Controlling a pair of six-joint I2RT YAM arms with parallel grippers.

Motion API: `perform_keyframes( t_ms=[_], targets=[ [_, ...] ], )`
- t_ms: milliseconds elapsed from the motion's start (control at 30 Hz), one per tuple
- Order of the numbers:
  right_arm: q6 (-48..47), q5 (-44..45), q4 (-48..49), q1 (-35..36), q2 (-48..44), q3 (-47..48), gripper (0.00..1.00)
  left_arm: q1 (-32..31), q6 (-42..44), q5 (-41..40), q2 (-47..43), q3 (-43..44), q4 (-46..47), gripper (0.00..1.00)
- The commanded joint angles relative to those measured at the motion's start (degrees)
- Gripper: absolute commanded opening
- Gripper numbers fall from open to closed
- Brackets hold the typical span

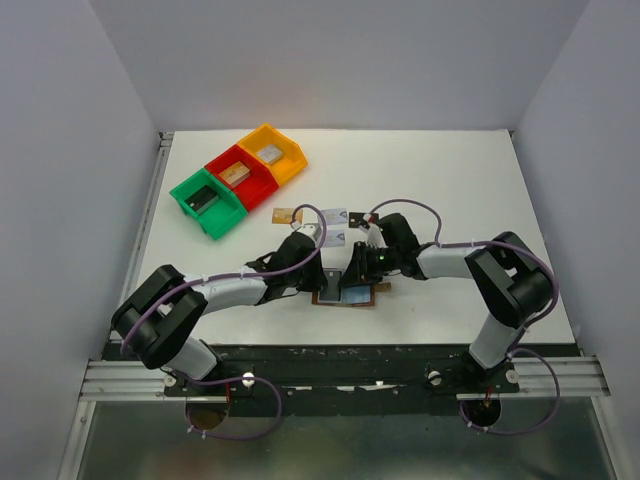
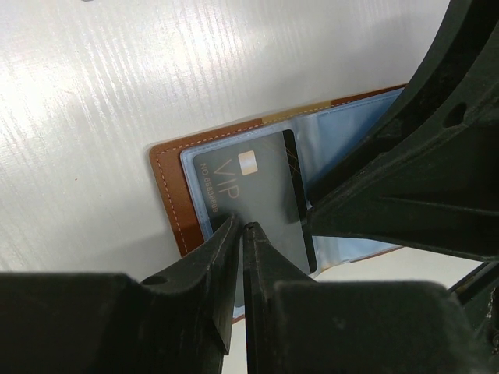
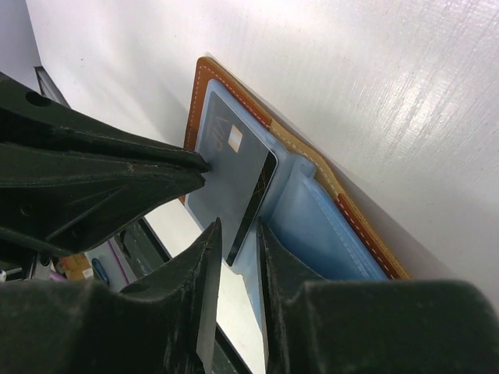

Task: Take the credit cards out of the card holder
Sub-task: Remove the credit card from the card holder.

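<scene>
The brown card holder (image 1: 345,297) lies open on the table, its light-blue inner faces up; it also shows in the left wrist view (image 2: 166,187) and the right wrist view (image 3: 331,226). A black card (image 2: 249,183) marked VIP sticks partly out of a sleeve. My left gripper (image 2: 242,230) is shut on that card's edge. My right gripper (image 3: 234,241) stands narrowly open, with the black card's corner (image 3: 249,206) and the sleeve edge between its fingers. In the top view both grippers, left (image 1: 328,272) and right (image 1: 357,272), meet over the holder. A gold-tan card (image 1: 284,215) and two silvery light-blue cards (image 1: 333,214) (image 1: 335,237) lie behind it.
A green bin (image 1: 207,200), a red bin (image 1: 240,175) and a yellow bin (image 1: 272,153) stand in a row at the back left, each with a block inside. The table's near edge and the arm bases lie just in front of the holder.
</scene>
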Motion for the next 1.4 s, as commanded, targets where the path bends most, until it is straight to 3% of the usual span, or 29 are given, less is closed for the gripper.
perform_keyframes(
  t_ms=[0, 367, 867, 1367],
  targets=[
    [-0.1, -0.7, 0.9, -0.1, 1.6, 0.1, 0.33, -0.4, -0.1, -2.0, -0.3, -1.6, -1.1, 0.24],
    [0.4, -0.9, 1.5, -0.1, 3.4, 0.7, 0.34, -0.4, -0.1, -4.0, -3.8, -1.8, -3.4, 0.28],
    [0.9, -0.6, 0.7, -0.1, 5.0, 1.2, 0.41, -0.4, -0.3, -4.1, -0.5, -1.6, -4.0, 0.26],
    [5.8, -6.7, 11.5, -0.1, 6.4, -1.1, 0.42, -0.4, -1.2, -3.7, -0.4, -3.3, -2.3, 0.26]
  ],
)
